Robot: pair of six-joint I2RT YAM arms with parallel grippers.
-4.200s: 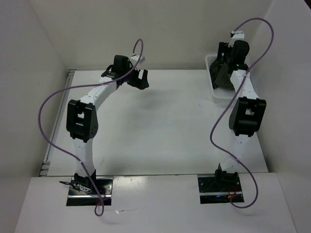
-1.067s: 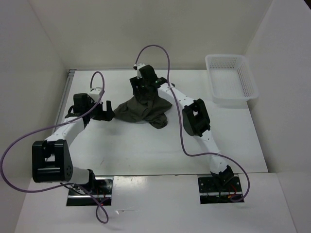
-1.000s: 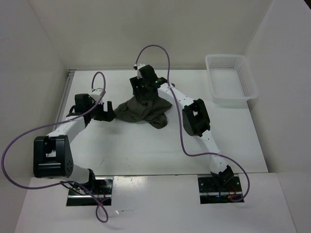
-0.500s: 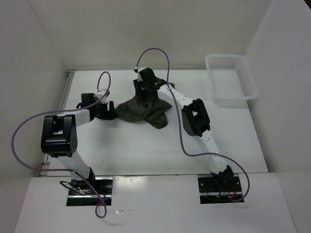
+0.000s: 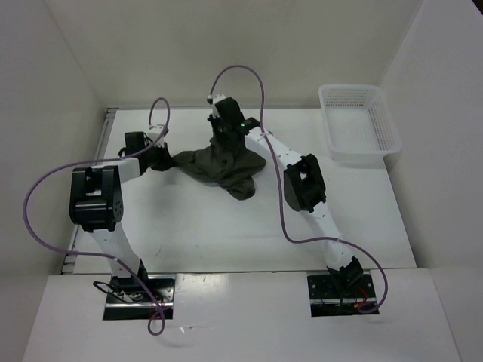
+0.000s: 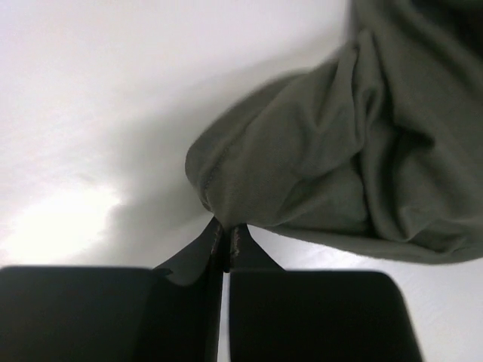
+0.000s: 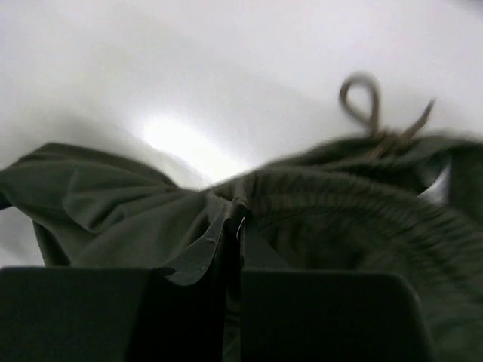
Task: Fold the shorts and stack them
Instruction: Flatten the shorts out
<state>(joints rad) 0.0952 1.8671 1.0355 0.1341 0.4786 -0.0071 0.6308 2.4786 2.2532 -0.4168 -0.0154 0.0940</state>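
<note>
The dark olive-green shorts (image 5: 219, 167) lie bunched on the white table, at the middle of its far half. My left gripper (image 5: 160, 161) sits at their left end, shut on a pinch of the cloth edge (image 6: 215, 204); its tips (image 6: 225, 232) meet there. My right gripper (image 5: 223, 142) is at the far side of the heap, shut on the ribbed waistband (image 7: 317, 204), its tips (image 7: 234, 219) pressed together in the fabric. A drawstring loop (image 7: 362, 102) pokes out past the waistband. A loose fold (image 5: 243, 188) hangs toward me.
A white mesh basket (image 5: 358, 124) stands at the far right of the table (image 5: 226, 226), apart from the shorts. Purple cables (image 5: 241, 72) arc over both arms. White walls close in the table on the left, back and right.
Both grippers have closed on the shorts over the last second. Before that, the left arm brought its gripper down and leftward to the left end of the cloth.
</note>
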